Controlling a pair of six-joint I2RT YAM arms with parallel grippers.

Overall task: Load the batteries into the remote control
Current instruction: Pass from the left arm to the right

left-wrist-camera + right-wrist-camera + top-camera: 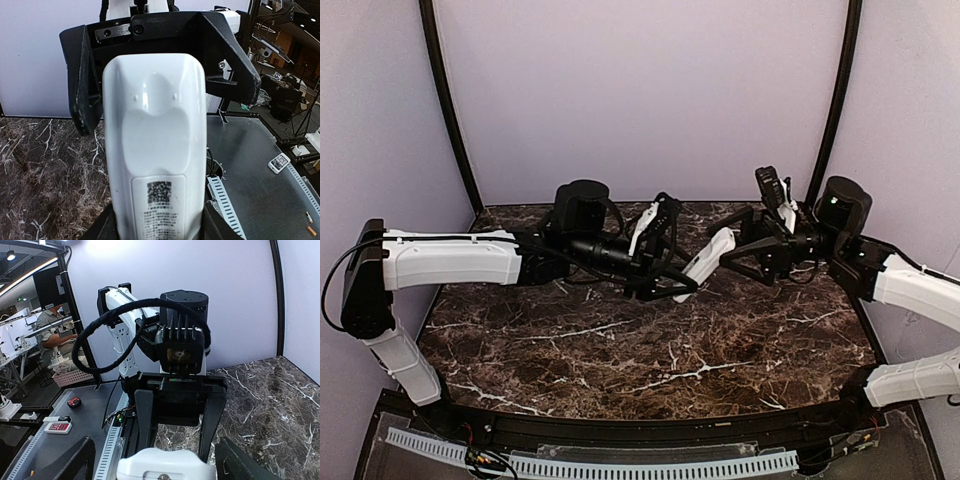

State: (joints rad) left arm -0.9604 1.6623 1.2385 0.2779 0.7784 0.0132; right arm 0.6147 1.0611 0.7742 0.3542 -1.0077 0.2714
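The white remote control (705, 258) hangs in the air above the marble table, between the two arms. My left gripper (665, 278) is shut on its sides. In the left wrist view the remote (155, 150) shows its smooth back with a printed code label, and my left gripper (157, 232) clamps it at the bottom edge. My right gripper (735, 250) is open, with its jaws spread on either side of the remote's far end and not touching it. In the right wrist view the remote's end (167, 464) sits low between the spread right gripper (155, 452). Two small batteries are visible on the grey bench.
The dark marble table (650, 350) lies below both arms. A perforated cable strip (620, 465) runs along the near edge. Purple walls and black posts (450, 110) enclose the back. Small items (57, 427) lie on a grey bench beyond the table.
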